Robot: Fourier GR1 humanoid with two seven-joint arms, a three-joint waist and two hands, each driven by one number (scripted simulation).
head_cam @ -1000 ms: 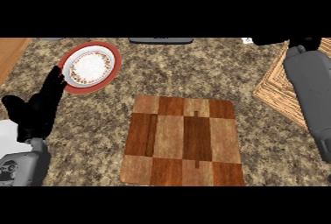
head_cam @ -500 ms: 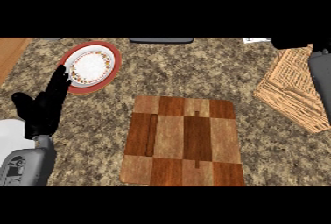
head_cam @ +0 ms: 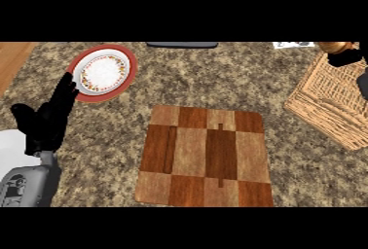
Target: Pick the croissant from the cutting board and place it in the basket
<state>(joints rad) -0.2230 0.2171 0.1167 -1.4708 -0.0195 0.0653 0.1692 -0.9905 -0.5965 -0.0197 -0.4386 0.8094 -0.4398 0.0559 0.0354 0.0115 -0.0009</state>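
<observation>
At the upper right corner of the head view the right hand (head_cam: 346,57) shows only as a black shape cut by the picture's edge, and a small golden-brown piece, seemingly the croissant (head_cam: 332,47), sits right against its upper left side. The piece touches the hand, but whether the fingers are curled round it or merely lie beside it cannot be told, since most of the hand is out of view. Hand and croissant stand over the far corner of the woven basket (head_cam: 332,107), which lies at the right side of the worktop (head_cam: 215,78) with its near corner pointing toward the middle.

The left hand (head_cam: 45,124) is at the left side, fingers (head_cam: 63,93) straight and pointing up and slightly right, thumb spread to the left; it holds nothing. Its fingertips reach just beside the lower left rim of a round plate (head_cam: 102,73) with a red border and a white, patterned centre. The grey forearm (head_cam: 28,182) runs down from the hand to the lower left corner.

The wooden cutting board (head_cam: 205,155), made of light and dark blocks, lies in the middle of the speckled worktop with nothing on it, well apart from both hands. A dark flat object (head_cam: 182,44) lies at the worktop's far edge, above the board.
</observation>
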